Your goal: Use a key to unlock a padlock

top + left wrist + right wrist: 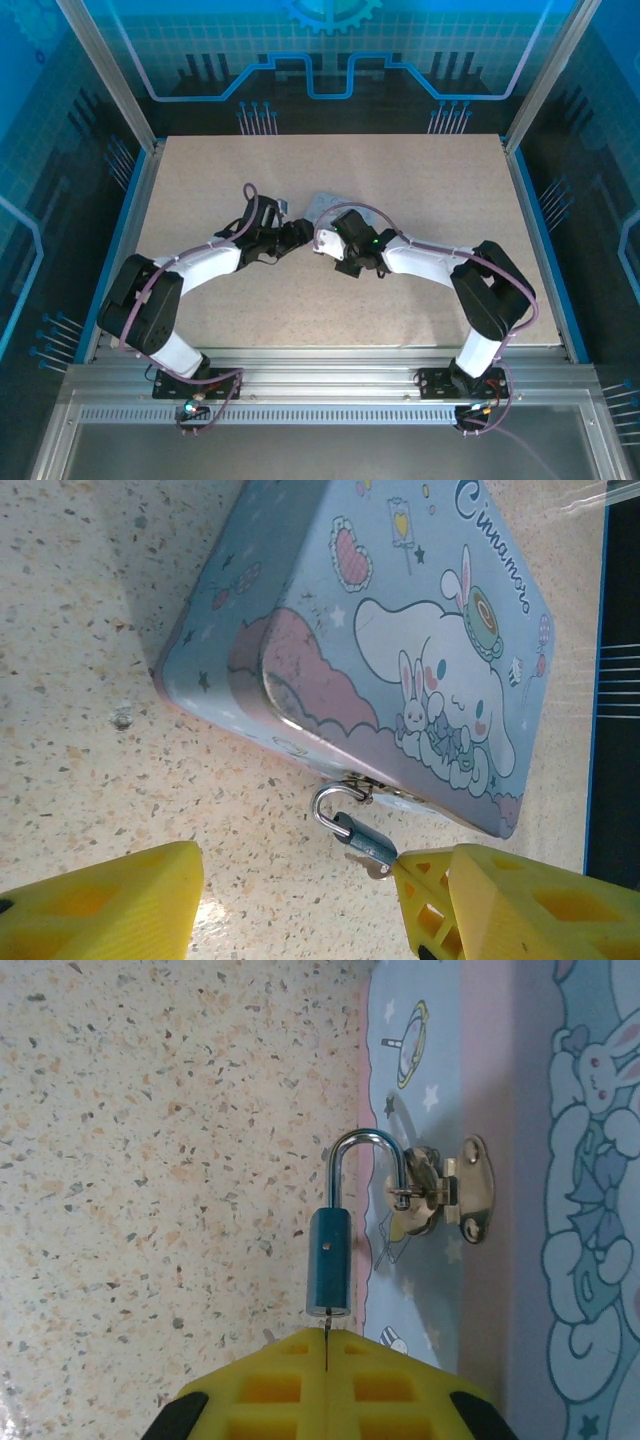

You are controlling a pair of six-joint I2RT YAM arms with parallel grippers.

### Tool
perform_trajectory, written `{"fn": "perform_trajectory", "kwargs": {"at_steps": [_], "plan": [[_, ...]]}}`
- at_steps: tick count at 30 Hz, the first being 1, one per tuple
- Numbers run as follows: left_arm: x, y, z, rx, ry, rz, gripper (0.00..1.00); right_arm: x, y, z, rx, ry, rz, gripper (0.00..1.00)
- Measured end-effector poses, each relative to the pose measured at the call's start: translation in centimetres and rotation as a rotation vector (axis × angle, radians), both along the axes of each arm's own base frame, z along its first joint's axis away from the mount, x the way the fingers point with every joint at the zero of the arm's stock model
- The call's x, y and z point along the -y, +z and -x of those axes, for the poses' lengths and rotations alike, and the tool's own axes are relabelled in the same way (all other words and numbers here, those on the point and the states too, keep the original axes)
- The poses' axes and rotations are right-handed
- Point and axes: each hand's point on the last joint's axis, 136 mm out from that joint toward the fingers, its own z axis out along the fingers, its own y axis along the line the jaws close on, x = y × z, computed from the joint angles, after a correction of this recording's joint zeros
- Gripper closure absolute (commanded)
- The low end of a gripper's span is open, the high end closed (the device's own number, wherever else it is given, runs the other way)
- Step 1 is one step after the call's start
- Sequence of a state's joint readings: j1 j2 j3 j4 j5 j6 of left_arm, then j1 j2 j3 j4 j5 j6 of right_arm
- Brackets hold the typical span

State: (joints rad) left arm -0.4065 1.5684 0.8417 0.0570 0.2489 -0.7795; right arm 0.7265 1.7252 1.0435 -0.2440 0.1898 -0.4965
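Right wrist: padlock (328, 1275) lengthwise vertical, shackle (368, 1137) up; right jaws pinch key (327, 1337), left jaws spread.

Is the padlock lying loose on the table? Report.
No, the padlock, key held by the right tool, is hooked through the tin's latch.

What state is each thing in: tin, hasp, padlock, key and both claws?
tin, lid shut.
hasp, folded down, shackle through its loop.
padlock, shackle's free leg looks out of the body.
key, in the keyhole.
right claw, shut on key.
left claw, open, holding nothing.
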Motion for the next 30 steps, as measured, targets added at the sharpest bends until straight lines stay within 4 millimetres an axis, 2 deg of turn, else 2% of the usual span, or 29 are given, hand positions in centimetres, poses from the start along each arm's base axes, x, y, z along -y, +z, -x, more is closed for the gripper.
{"fn": "perform_trajectory", "kwargs": {"at_steps": [6, 17, 23, 30], "plan": [[-0.8, -0.3, 0.3, -0.005, 0.023, -0.006, 0.33, -0.7, -0.7, -0.5, 0.006, 0.041, 0.014, 1.00], [-1.5, 0.0, 1.0, 0.006, 0.037, -0.010, 0.33, -1.2, -0.4, -0.9, 0.022, 0.054, -0.003, 1.00], [-1.9, -0.3, 2.1, -0.004, 0.044, -0.005, 0.33, -1.6, -0.3, -0.7, 0.029, 0.071, -0.004, 1.00], [-2.4, -1.2, 4.2, -0.035, 0.039, 0.002, 0.33, -1.8, 1.6, -0.7, 0.084, 0.073, -0.043, 1.00]]}}
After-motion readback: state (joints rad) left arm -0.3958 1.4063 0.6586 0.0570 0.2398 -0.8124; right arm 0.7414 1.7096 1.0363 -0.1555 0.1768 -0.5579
